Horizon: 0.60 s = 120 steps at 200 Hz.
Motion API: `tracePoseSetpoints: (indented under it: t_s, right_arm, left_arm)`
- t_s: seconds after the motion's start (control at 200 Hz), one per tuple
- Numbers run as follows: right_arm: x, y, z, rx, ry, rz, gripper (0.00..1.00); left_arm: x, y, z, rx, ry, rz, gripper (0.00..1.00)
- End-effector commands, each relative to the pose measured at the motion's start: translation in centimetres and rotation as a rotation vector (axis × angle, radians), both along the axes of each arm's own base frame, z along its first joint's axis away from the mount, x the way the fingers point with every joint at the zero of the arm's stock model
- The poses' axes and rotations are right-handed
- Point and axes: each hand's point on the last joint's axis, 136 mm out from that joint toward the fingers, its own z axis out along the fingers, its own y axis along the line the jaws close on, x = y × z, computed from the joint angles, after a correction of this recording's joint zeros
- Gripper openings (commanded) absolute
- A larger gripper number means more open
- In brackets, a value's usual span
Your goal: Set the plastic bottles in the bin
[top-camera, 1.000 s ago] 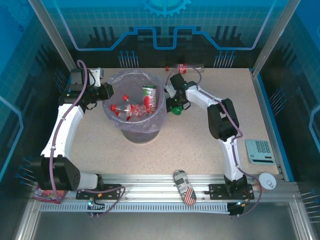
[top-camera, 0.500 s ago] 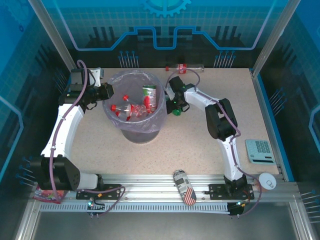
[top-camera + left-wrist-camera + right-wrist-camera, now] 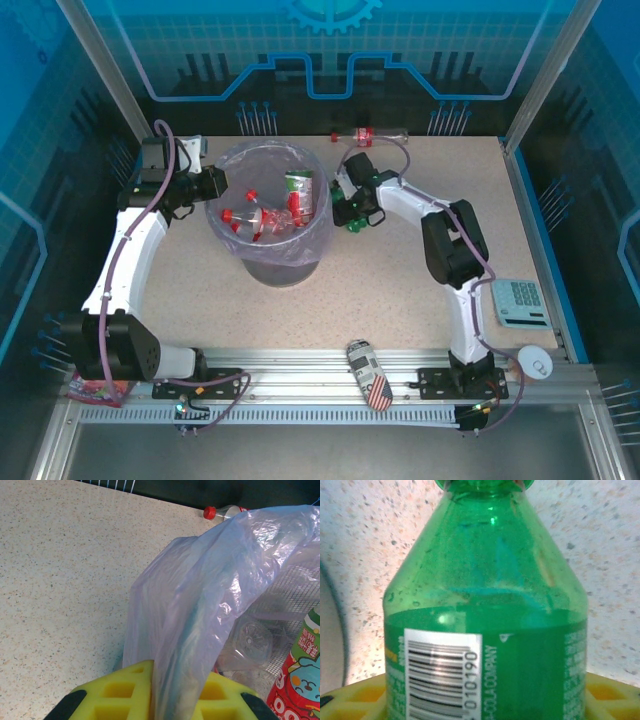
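Top external view is showing both arms reaching from the near rail toward the bin (image 3: pixel 275 270), which is standing left of centre on the tabletop (image 3: pixel 400 290). The left arm is rising from its base along the left side, bending at the elbow near the far-left corner and turning right, so the left hand (image 3: pixel 217 185) is sitting at the bin's left rim. Left wrist view is showing its yellow pads (image 3: pixel 120 697) pressed together on a fold of the bag (image 3: pixel 210 580) lining the bin, pinching it.

Several clear bottles (image 3: pixel 258 218) with red caps are lying inside the bin, and a labelled bottle (image 3: pixel 299 195) is standing up by its right wall.

The right arm is climbing from its base to a black elbow, then stretching up and left with the wrist bending downward. The right hand (image 3: pixel 350 213) is hovering low over the tabletop just beside the bin's right side, around a green bottle (image 3: pixel 490 605). Right wrist view is showing that bottle between the hand's yellow pads, neck pointing away from the wrist and barcode facing the camera. Whether the pads are squeezing it I cannot tell.

A far bottle (image 3: pixel 372 134) is lying at the tabletop's back edge, well apart from the bin.
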Motion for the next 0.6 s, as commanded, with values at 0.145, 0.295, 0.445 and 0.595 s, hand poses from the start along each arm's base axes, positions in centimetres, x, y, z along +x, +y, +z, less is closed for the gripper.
tracePoseSetpoints:
  t_s: [0.145,0.295,0.445,0.595]
  right_arm:
    - [0.2,-1.7,7.5,0.075,-0.123,-0.047,0.60]
    - [-0.5,-3.4,12.5,0.099,-0.203,-0.067,0.58]
    - [-1.9,-5.3,17.6,0.125,-0.287,-0.085,0.56]
    - [-3.9,-6.2,22.0,0.146,-0.362,-0.052,0.54]
  left_arm:
    - [-1.8,-1.3,-4.0,-0.001,0.146,-0.056,0.00]
    - [-2.0,-2.0,-4.0,0.001,0.148,-0.076,0.00]
    - [-2.2,-2.9,-3.7,0.001,0.145,-0.103,0.00]
    - [-2.4,-3.9,-3.7,-0.015,0.149,-0.131,0.00]
